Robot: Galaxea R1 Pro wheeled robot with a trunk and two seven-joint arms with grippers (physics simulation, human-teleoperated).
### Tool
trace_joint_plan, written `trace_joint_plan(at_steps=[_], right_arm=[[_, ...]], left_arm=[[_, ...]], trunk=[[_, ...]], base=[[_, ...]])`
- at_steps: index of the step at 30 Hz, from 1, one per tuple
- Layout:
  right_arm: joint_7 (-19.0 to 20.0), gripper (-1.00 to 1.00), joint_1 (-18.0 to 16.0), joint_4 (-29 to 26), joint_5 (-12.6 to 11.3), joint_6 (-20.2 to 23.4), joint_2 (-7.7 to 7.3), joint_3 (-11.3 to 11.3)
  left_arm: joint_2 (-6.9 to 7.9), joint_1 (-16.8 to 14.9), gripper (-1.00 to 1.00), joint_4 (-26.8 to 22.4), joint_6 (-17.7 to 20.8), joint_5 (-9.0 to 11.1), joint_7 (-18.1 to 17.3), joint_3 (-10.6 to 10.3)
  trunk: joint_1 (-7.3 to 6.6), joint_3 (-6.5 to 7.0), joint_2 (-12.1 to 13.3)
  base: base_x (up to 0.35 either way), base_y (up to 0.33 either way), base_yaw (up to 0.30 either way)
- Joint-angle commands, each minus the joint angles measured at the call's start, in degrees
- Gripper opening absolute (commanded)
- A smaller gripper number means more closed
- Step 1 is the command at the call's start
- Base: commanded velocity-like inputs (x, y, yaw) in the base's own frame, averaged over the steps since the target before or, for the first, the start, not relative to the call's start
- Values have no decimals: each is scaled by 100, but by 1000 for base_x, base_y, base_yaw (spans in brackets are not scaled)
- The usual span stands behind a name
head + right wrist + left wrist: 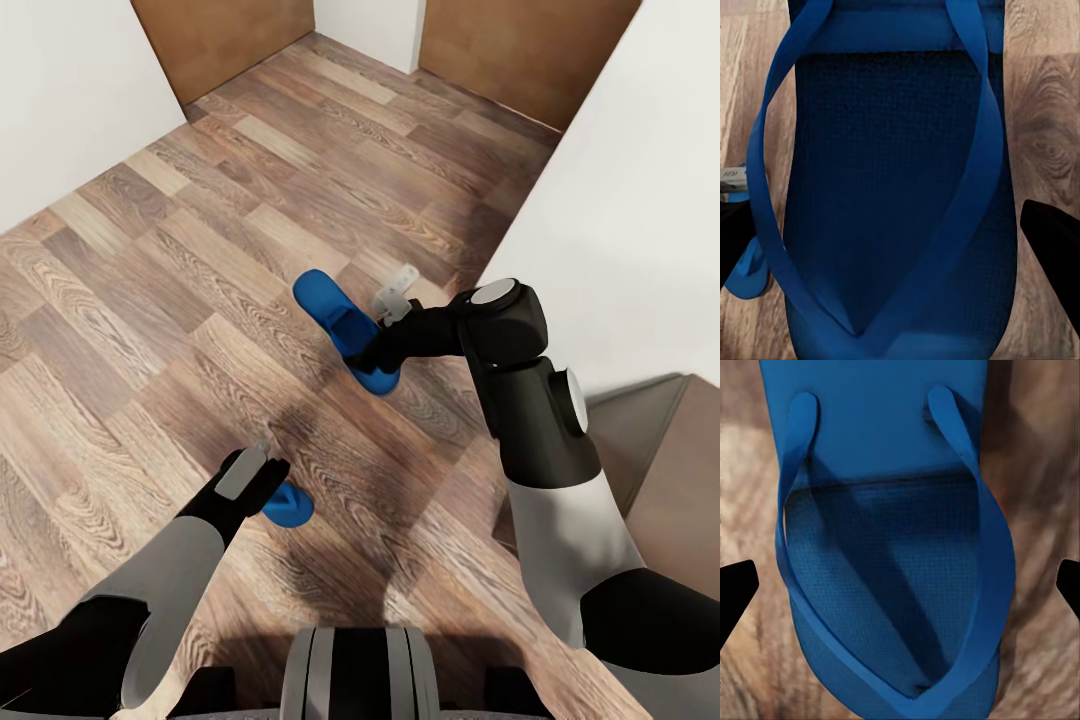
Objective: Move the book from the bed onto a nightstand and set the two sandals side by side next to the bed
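Left fingers (736, 592) spread wide, straddling near sandal (889, 547); right fingers (1050, 240) closed on far sandal (892, 187).

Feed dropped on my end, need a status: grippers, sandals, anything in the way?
Left gripper open, straddling near sandal. Right gripper holding far sandal. Near sandal on wood floor, far one held up off it, apart, not side by side. Nothing between them.
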Motion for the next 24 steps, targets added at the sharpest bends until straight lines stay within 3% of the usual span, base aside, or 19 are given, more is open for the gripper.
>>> trace_joint_plan(at_steps=[1, 15, 19, 24], right_arm=[[56, -100, -5, -5, 56, 38, 3, 1], [56, -100, 17, -5, 47, 38, -22, 1], [56, -100, 82, -5, 36, 38, -23, 1], [56, -100, 112, -5, 31, 38, -24, 1]], left_arm=[[5, -2, 100, -10, 21, 17, 36, -24], [-20, 0, 100, -10, 21, 8, -8, -38], [-21, -1, 100, -10, 23, 11, -17, -39], [-17, -1, 100, -10, 24, 12, -24, -40]], trunk=[[1, -26, -3], [4, -48, -4], [14, -137, -10], [14, -137, -10]], base=[[0, 0, 0], [0, 0, 0], [0, 0, 0], [0, 0, 0]])
